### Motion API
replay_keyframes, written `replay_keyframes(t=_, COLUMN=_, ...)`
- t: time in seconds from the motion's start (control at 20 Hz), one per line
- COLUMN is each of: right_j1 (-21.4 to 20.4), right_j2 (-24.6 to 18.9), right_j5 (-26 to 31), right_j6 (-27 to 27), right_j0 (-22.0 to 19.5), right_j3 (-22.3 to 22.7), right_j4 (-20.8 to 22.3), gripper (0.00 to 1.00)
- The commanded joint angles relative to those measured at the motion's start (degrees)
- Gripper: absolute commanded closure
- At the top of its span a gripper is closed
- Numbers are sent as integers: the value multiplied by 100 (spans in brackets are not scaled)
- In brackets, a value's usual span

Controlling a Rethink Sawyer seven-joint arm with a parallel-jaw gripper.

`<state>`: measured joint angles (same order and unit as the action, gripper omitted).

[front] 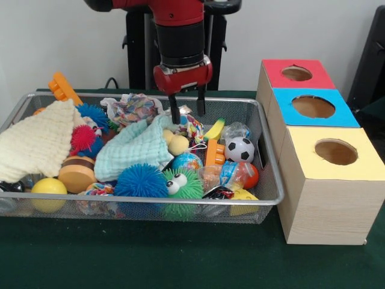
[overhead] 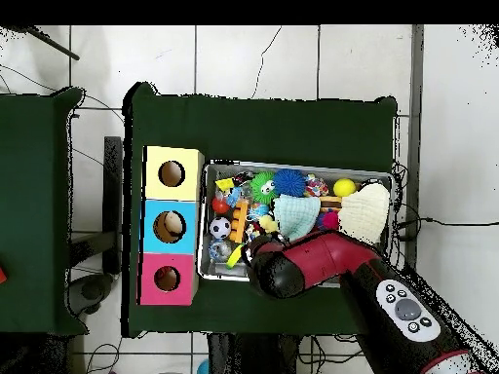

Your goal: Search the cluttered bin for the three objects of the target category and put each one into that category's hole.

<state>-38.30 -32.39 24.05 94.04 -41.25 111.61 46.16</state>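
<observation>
Our gripper hangs with its fingers apart and empty over the far middle of the bin. In the front view the red hole lies at about two o'clock from it, beyond the bin's right rim. A mint cloth and small cream balls crowd just below the fingertips, so we judge any grasp here must work around them.

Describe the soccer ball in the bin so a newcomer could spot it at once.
Start at the bin, the wide wire-mesh basket beside the row of wooden boxes. Go to its end nearest those boxes. There the soccer ball lies among the toys, just right of an orange plastic piece; it is the only white ball with black patches, whereas the neighbouring balls are coloured.
</observation>
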Motion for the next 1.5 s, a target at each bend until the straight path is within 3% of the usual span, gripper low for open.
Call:
replay_keyframes(t=0.05, right_j1=340, right_j2=237, right_j5=-338, right_j6=159, right_j0=-25, right_j3=-534, right_j4=329, gripper=0)
replay_keyframes(t=1.5, right_j1=471, right_j2=-81, right_j5=-125, right_j6=-284, right_j0=-440, right_j3=-627, right_j4=233, gripper=0)
